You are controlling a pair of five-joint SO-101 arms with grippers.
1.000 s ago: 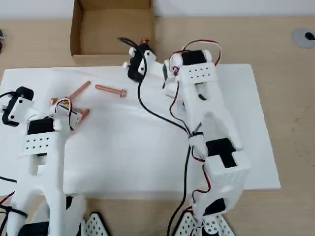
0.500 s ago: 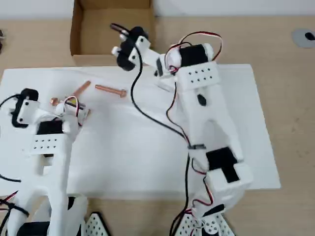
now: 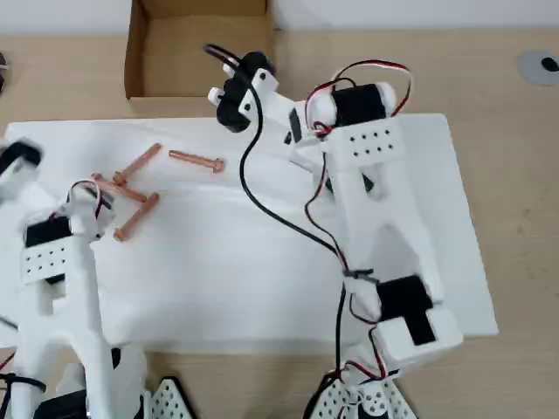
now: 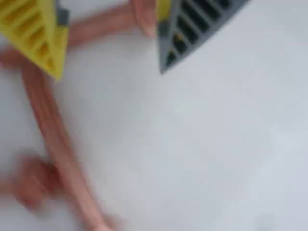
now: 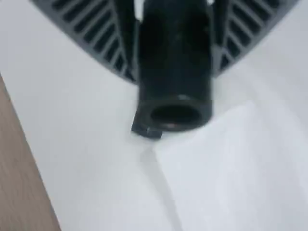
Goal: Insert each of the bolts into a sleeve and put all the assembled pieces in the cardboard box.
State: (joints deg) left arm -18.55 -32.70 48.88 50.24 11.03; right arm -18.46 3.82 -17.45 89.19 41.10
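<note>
Sleeve [image 5: 175, 89]: black hollow tube, clamped in jaws of right gripper [image 5: 174, 57]
Left gripper [image 4: 110, 70]: wide open, holding nothing, over copper bolts [image 4: 53, 139]

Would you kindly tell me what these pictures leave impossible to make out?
Left wrist view: blur hides whether the left gripper touches the bolts.
Right wrist view: the dark bore of the sleeve hides whether a bolt sits inside.
High view: the top edge cuts off the far side of the cardboard box.

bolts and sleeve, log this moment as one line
right fingers: shut on sleeve | left fingers: open over bolts | bolts: loose on white sheet | cardboard box: no pieces seen
</note>
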